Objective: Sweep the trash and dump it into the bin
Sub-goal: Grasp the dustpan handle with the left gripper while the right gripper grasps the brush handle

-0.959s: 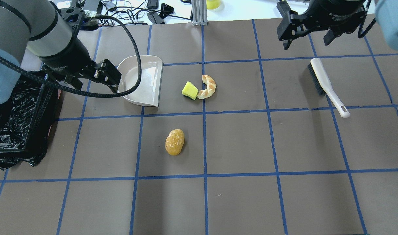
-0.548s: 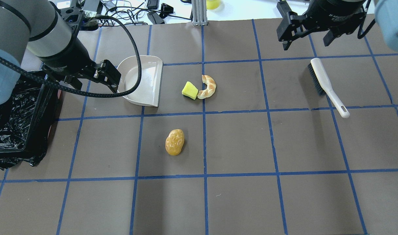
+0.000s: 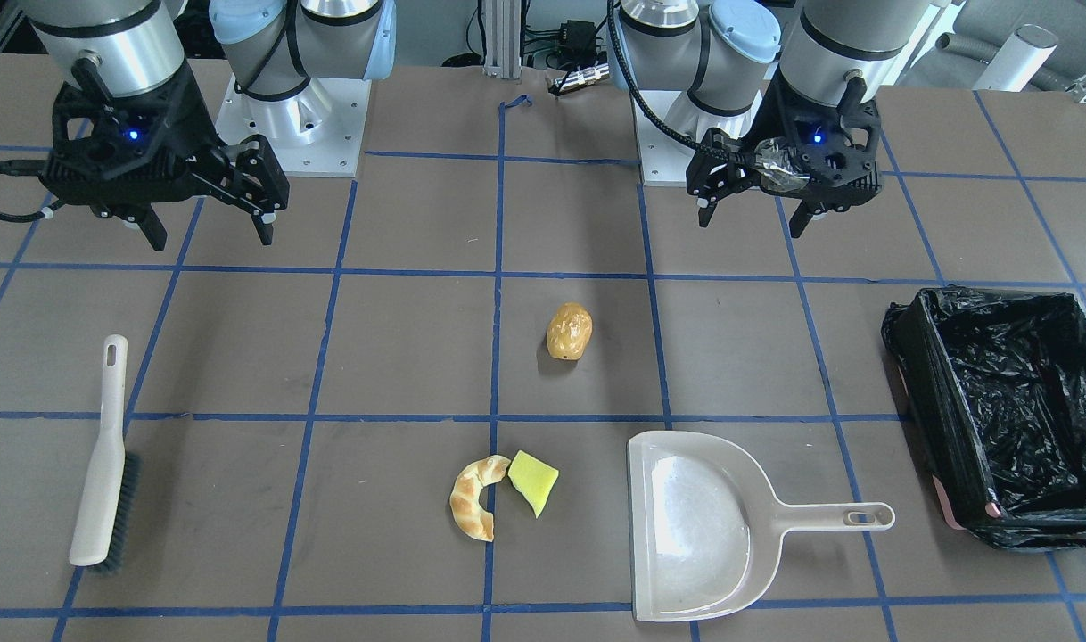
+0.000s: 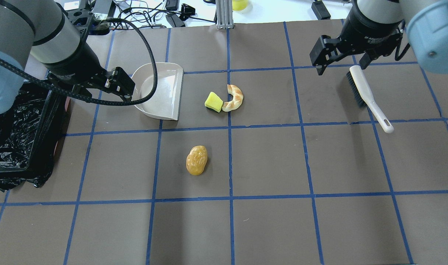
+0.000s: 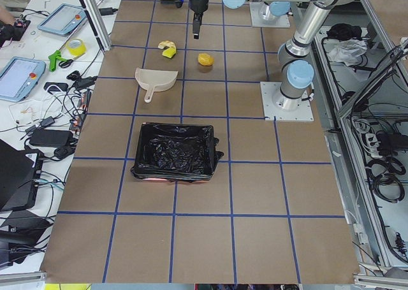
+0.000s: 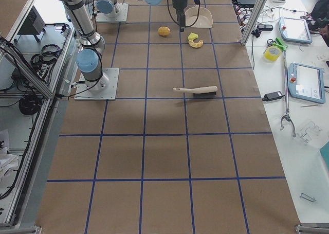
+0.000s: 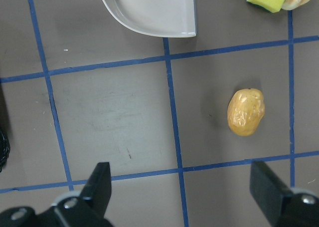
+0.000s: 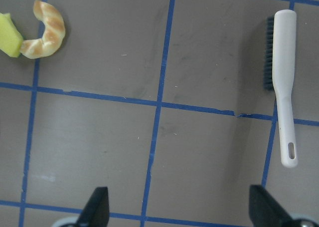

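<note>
Left gripper [image 3: 750, 220]: from across the table, jaws apart, empty, above bare table.
Right gripper [image 3: 209, 236]: same view, jaws apart, empty.
Trash: potato [image 3: 569, 331] mid-table; croissant [image 3: 473, 497] touching sponge [image 3: 534, 481], just beside the dustpan [image 3: 699, 526] mouth.
Bin [image 4: 7, 121]: from above, at the table's left edge, beyond the dustpan's handle.
Brush [image 4: 360, 86]: from above, toward the right edge, near the right gripper.
Side views: trash far off, bin well apart from it.
Left wrist: potato and dustpan lip beyond spread fingers [image 7: 102, 184].
Right wrist: brush, croissant, sponge corner.
</note>
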Robot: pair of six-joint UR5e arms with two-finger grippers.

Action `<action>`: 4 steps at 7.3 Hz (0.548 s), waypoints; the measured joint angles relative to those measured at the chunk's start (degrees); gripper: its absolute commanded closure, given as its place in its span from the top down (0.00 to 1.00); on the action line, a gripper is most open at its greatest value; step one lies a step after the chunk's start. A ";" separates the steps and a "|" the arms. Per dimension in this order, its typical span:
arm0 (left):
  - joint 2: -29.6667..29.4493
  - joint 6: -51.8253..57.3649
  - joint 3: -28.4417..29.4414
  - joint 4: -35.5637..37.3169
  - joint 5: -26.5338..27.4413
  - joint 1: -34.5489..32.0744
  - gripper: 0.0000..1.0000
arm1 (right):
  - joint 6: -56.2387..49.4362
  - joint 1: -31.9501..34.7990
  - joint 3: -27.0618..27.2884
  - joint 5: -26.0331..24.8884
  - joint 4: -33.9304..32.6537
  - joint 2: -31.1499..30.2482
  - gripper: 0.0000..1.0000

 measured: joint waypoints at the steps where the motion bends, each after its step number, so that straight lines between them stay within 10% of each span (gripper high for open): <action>1: -0.30 -0.19 0.03 0.25 -0.07 0.08 1.00 | -3.57 -2.38 2.88 -0.05 -2.34 1.22 1.00; 4: -2.63 -7.85 -0.09 6.18 0.05 0.20 1.00 | -15.17 -10.98 10.08 -0.08 -15.13 8.63 1.00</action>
